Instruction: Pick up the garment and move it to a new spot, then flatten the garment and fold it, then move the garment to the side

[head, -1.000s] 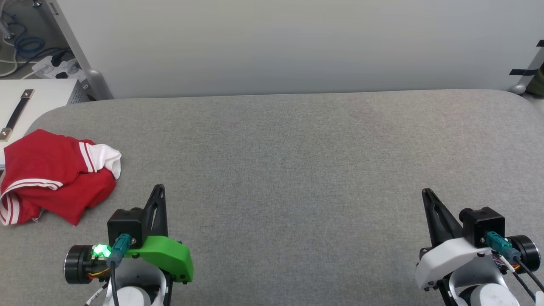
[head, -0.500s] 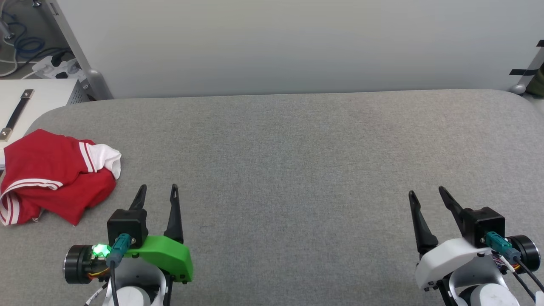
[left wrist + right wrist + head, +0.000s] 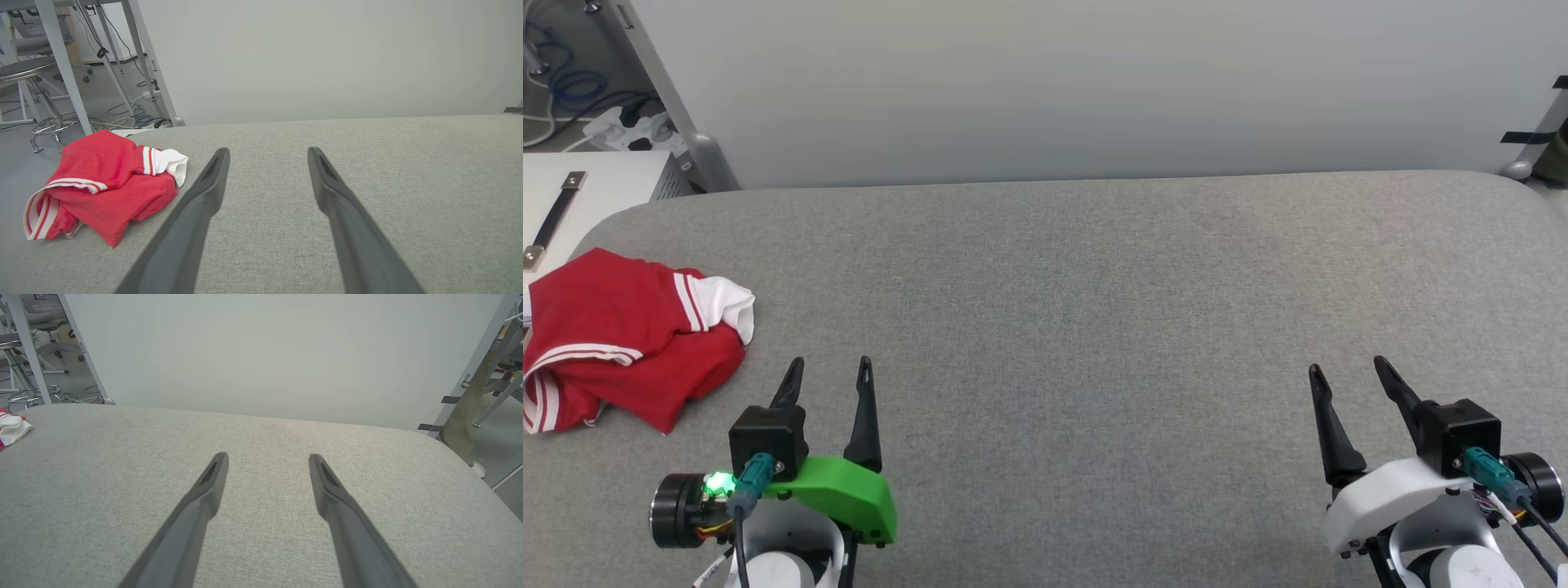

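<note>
Garment [image 3: 621,335]: red top, crumpled at the bench's [image 3: 1094,310] left end.
Likely soft, light, limp; pinch a striped hem [image 3: 580,354]. Left gripper [image 3: 831,363], right gripper [image 3: 1346,365]: jaws spread, empty.

left gripper [image 3: 831,363]: two long black fingers [image 3: 863,416], thin, tapering to points, a narrow slot near each tip
left shell [image 3: 845,494]: bright green plastic, rounded and smooth
left camera block [image 3: 768,433]: matt black box
left plug [image 3: 755,474]: teal, with a black cable [image 3: 740,539] running down from it
left wrist drum [image 3: 672,510]: black cylinder, with a glowing green light [image 3: 716,482] beside it
right gripper [image 3: 1347,365]: same black tapered pair
right shell [image 3: 1388,494]: white plastic, with small dark screws [image 3: 1349,553] along the lower rim
right camera block [image 3: 1462,433]: black box
right plug [image 3: 1480,467]: teal, feeding black cables and thin red and white wires [image 3: 1499,506]
right wrist drum [image 3: 1535,486]: black cylinder
left forearm [image 3: 776,572]: pale grey, rounded
right forearm [image 3: 1470,572]: pale grey, rounded, faint cross mark on top
</note>
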Available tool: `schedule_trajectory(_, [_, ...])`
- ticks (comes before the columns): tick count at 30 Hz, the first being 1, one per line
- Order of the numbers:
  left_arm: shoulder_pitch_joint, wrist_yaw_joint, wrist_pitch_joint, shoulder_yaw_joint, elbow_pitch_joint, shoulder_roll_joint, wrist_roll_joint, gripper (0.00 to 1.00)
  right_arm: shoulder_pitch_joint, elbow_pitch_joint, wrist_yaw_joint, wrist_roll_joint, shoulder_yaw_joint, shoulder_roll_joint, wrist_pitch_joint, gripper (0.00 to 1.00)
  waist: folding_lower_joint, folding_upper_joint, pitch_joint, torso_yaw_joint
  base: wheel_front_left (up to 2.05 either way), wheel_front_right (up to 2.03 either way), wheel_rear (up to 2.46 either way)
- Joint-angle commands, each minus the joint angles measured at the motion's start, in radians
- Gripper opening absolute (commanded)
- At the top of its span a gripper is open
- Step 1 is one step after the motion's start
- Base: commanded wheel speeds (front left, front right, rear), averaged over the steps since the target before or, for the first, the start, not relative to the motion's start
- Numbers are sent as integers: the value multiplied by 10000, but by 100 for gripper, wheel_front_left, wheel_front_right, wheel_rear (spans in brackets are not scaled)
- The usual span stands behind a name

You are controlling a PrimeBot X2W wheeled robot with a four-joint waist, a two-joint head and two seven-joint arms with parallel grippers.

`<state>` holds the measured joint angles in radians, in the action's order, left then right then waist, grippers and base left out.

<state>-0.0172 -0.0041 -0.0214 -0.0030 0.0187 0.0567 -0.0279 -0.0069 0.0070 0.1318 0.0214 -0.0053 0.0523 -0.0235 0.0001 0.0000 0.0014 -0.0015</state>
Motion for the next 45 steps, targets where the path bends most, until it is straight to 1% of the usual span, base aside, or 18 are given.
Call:
schedule_trajectory(1, [20, 6, -105, -44, 32, -8, -110, 100, 4, 21, -1, 33, -49, -3, -118, 100, 0, 0, 0, -2, 0, 0, 0])
schedule_trajectory(15, [40, -11, -395, -148, 260, -15, -347, 100, -18, 20, -3, 293, -161, -5, -403, 100, 0, 0, 12, -6, 0, 0, 0])
schedule_trajectory(45, [137, -144, -1036, -351, 478, -31, -911, 100, 4, -249, -5, 160, 27, -10, -1035, 100, 0, 0, 24, 115, 0, 0, 0])
